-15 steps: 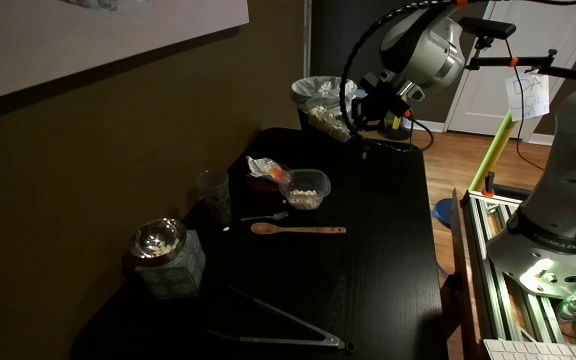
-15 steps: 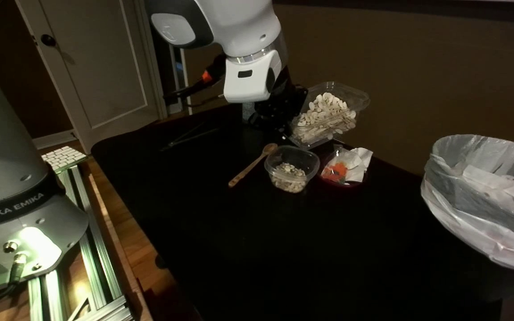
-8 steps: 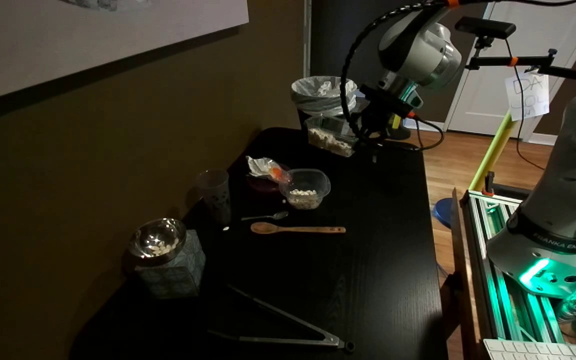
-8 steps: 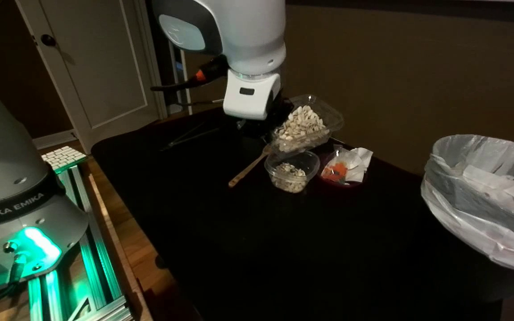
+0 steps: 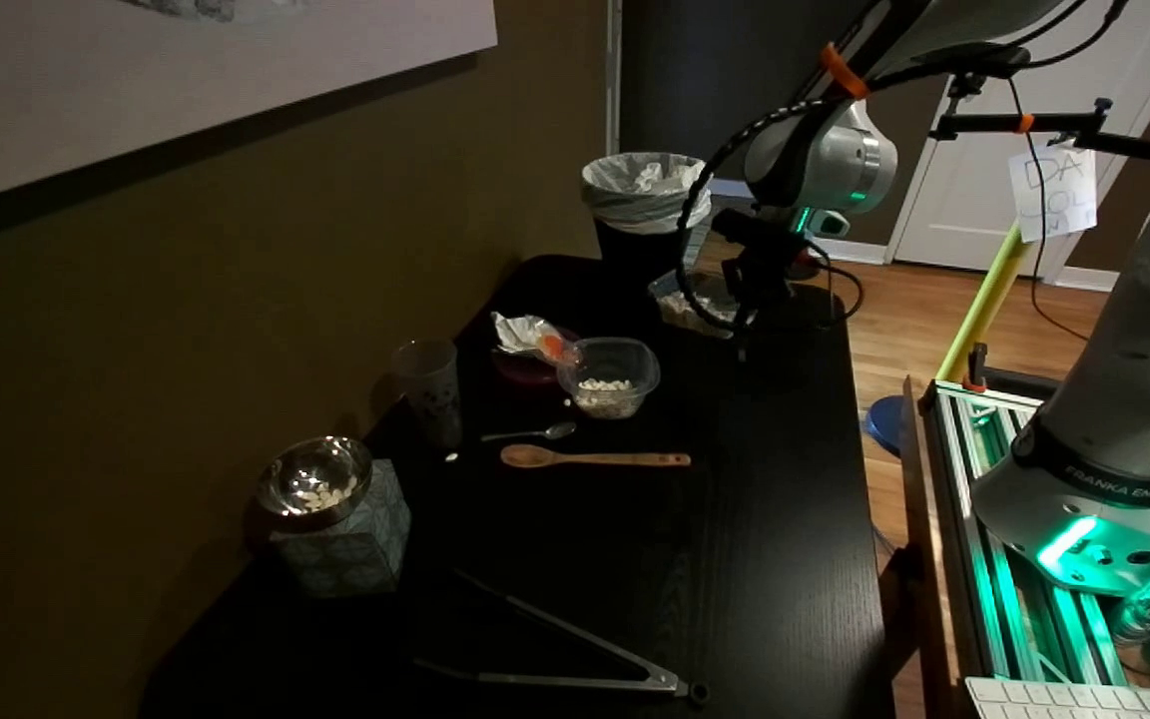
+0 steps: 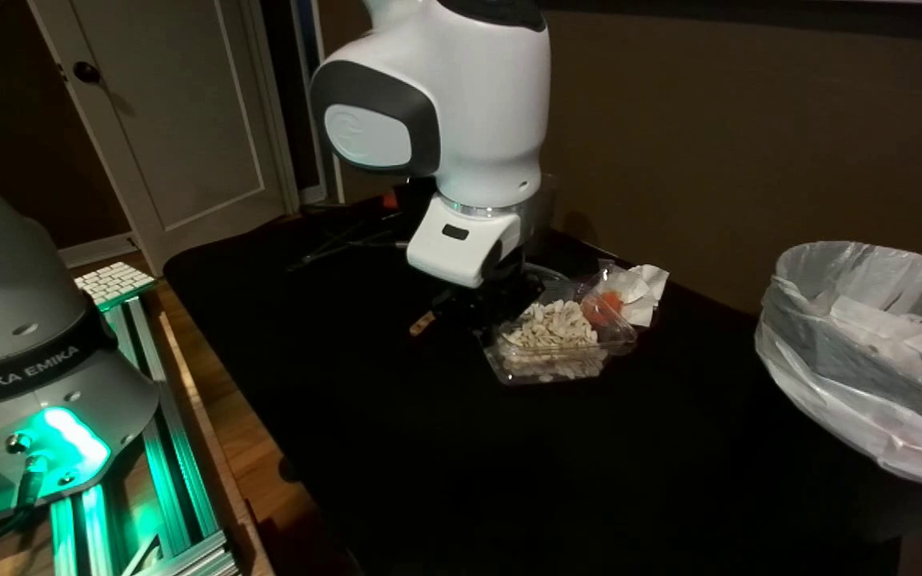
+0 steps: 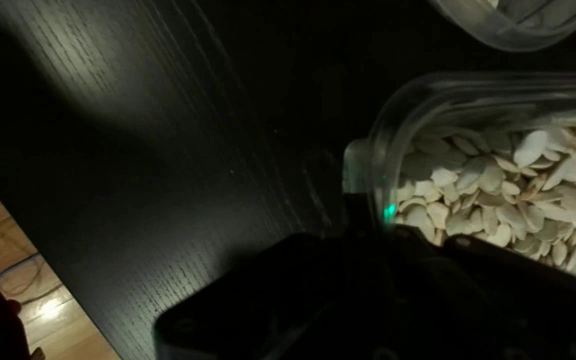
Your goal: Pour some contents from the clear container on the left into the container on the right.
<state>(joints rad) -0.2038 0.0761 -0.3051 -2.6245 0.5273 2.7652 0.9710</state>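
A clear plastic container [image 5: 692,312] holds many pale flat seeds. It also shows in an exterior view [image 6: 553,364] and in the wrist view [image 7: 498,215]. My gripper [image 7: 363,185] is shut on the wall at one end of it; the gripper also shows in both exterior views [image 5: 743,335] [image 6: 493,316]. The held container is nearly level and low over the black table; I cannot tell whether it touches. A smaller clear container [image 5: 615,374] with some seeds stands apart from it on the table. Its rim shows in the wrist view [image 7: 513,40]; the held container and arm largely hide it in an exterior view.
A dark red bowl [image 5: 520,372] with a wrapper stands beside the smaller container. A wooden spoon [image 5: 595,458], a metal spoon [image 5: 535,433], tongs [image 5: 575,683], a tall cup [image 5: 428,389] and a steel bowl [image 5: 305,457] on a box [image 5: 350,549] share the table. A lined bin [image 6: 869,384] stands at its end.
The held container has come down from a raised, tilted pose to nearly level and low, moving away from the wall and toward the bin end. The base light turned from white to green.
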